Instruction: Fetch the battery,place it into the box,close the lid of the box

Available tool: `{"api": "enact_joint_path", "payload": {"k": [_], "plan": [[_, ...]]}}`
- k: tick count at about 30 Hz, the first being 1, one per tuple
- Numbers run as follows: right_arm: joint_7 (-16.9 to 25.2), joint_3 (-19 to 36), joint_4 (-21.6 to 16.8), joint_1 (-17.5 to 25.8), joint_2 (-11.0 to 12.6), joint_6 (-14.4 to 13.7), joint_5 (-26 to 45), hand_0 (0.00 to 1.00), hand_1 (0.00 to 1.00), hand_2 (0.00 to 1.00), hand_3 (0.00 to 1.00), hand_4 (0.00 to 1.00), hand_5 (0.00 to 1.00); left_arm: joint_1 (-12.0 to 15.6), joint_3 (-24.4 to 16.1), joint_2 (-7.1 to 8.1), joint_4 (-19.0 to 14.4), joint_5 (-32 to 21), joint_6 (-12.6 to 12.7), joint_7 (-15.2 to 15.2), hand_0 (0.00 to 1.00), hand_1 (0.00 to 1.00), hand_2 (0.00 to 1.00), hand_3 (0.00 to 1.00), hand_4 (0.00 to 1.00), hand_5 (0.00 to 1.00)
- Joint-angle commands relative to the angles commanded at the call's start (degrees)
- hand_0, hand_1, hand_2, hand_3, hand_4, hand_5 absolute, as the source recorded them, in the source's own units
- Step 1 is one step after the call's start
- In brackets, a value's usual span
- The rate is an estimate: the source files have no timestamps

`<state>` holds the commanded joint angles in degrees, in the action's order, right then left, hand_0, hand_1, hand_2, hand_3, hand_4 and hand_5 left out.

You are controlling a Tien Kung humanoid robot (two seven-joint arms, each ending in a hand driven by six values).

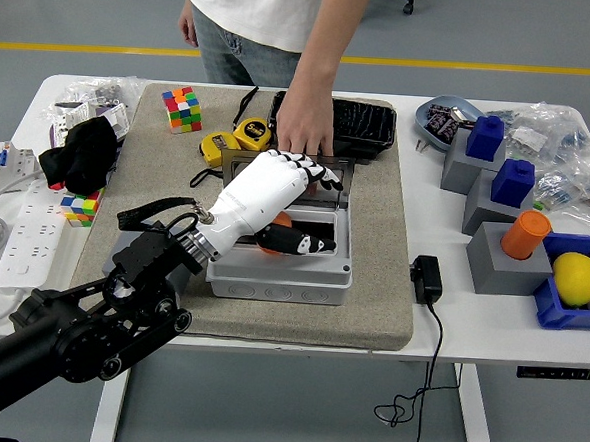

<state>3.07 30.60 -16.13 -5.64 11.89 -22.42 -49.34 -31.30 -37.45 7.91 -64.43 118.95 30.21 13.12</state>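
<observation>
Left hand: the white left hand (267, 194) reaches in from the lower left on a black arm (78, 333) and sits over the open box (283, 255).
Fingers: the black-tipped fingers (313, 167) are spread and extended toward the raised lid (290, 166); the thumb (299, 243) points into the box cavity. The fingers pinch nothing.
Battery: the orange battery (279, 221) lies inside the box, directly under the palm, only partly visible.
Box: grey, rectangular, standing on the beige mat (172, 264) near the middle of the table (489, 328); the interior is dark.
Lid: transparent, hinged at the far edge of the box, tilted up and open.
Person: a person stands at the far side; one hand (304, 126) rests fingertips-down on the top edge of the lid, just beside the robot's fingers.
Right hand: not in view.
Mat, far part: a colour cube (183, 109), two yellow tape measures (235, 137) and a black tray (361, 125).
Table, left: a black cloth (81, 153), a white power strip (29, 235) and a second small cube (79, 208).
Table, right: grey blocks with blue caps (485, 152), an orange cylinder (526, 233), a lemon (575, 277) and a black adapter (427, 279) with cable.
</observation>
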Motion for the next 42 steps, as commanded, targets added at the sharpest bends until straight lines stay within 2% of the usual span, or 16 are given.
{"api": "enact_joint_path", "payload": {"k": [1, 6, 7, 12, 13, 18, 19, 23, 30, 31, 36, 37, 42], "plan": [[0.0, 0.0, 0.1, 0.0, 0.0, 0.0, 0.2, 0.809, 0.801, 0.77, 0.773, 0.998, 0.998, 0.2, 0.2, 0.38, -1.4, 0.4, -1.3, -0.6, 0.569, 0.627, 0.596, 0.642, 0.998, 0.481], [0.0, 0.2, 0.1, 0.1, -0.1, 0.1, 0.4, 0.809, 0.801, 0.77, 0.773, 0.998, 0.998, 1.2, 1.1, 2.33, -8.7, -0.3, -7.9, -3.4, 0.569, 0.627, 0.596, 0.642, 0.998, 0.481], [0.0, 0.4, 0.1, 0.1, -0.1, 0.1, 0.3, 0.809, 0.8, 0.77, 0.773, 0.998, 0.998, 1.8, 1.1, 3.0, -10.7, -1.8, -9.8, -4.4, 0.686, 0.653, 0.644, 0.68, 0.998, 0.623], [0.0, 0.4, 0.1, 0.2, -0.2, 0.0, 0.4, 0.809, 0.8, 0.77, 0.773, 0.998, 0.998, 3.4, 0.0, 4.96, -19.5, -8.6, -19.5, -8.4, 0.686, 0.653, 0.644, 0.68, 0.998, 0.623], [0.0, 0.4, 0.2, 0.2, -0.2, 0.0, 0.5, 0.808, 0.799, 0.769, 0.772, 0.998, 0.998, 3.7, -0.5, 5.22, -21.1, -10.0, -21.4, -9.2, 0.747, 0.679, 0.654, 0.67, 0.998, 0.757], [0.0, 0.4, 0.2, 0.3, -0.2, 0.0, 0.5, 0.808, 0.799, 0.769, 0.772, 0.998, 0.998, 5.6, -5.4, 5.24, -28.2, -18.4, -32.7, -15.0, 0.747, 0.679, 0.654, 0.67, 0.998, 0.757], [0.0, 0.5, 0.1, 0.3, -0.2, 0.0, 0.5, 0.808, 0.799, 0.769, 0.772, 0.998, 0.998, 6.0, -6.7, 5.09, -29.2, -20.5, -34.9, -16.1, 0.742, 0.686, 0.665, 0.669, 0.998, 0.81], [0.0, 0.5, 0.2, 0.4, -0.3, 0.0, 0.5, 0.808, 0.799, 0.769, 0.772, 0.998, 0.998, 7.4, -11.9, 4.54, -31.8, -29.2, -41.8, -18.5, 0.742, 0.686, 0.665, 0.669, 0.998, 0.81], [-0.1, 0.5, 0.2, 0.7, -0.3, 0.0, 0.5, 0.808, 0.799, 0.768, 0.772, 0.998, 0.998, 8.5, -19.8, 3.86, -32.3, -45.5, -42.7, -17.2, 0.732, 0.693, 0.671, 0.67, 0.998, 0.821], [-0.1, 0.5, 0.2, 0.7, -0.3, 0.0, 0.5, 0.808, 0.798, 0.768, 0.772, 0.998, 0.998, 8.6, -20.5, 3.83, -32.2, -48.0, -42.9, -17.1, 0.732, 0.72, 0.683, 0.685, 0.998, 0.819], [-0.2, 0.9, 0.1, 0.6, -0.3, 0.0, 0.4, 0.808, 0.798, 0.768, 0.772, 0.998, 0.998, 9.3, -24.1, 3.35, -31.2, -60.0, -44.1, -16.6, 0.732, 0.72, 0.683, 0.685, 0.998, 0.819], [-0.2, 0.9, 0.1, 0.6, -0.3, 0.0, 0.4, 0.808, 0.799, 0.768, 0.772, 0.998, 0.998, 9.5, -24.8, 3.19, -30.9, -61.6, -44.2, -16.4, 0.752, 0.786, 0.75, 0.708, 0.998, 0.821], [-0.3, 1.1, 0.2, 0.7, -0.4, 0.1, 0.6, 0.808, 0.799, 0.768, 0.772, 0.998, 0.998, 10.0, -28.4, 2.54, -29.1, -70.5, -44.1, -15.4, 0.752, 0.786, 0.75, 0.708, 0.998, 0.821]]}}
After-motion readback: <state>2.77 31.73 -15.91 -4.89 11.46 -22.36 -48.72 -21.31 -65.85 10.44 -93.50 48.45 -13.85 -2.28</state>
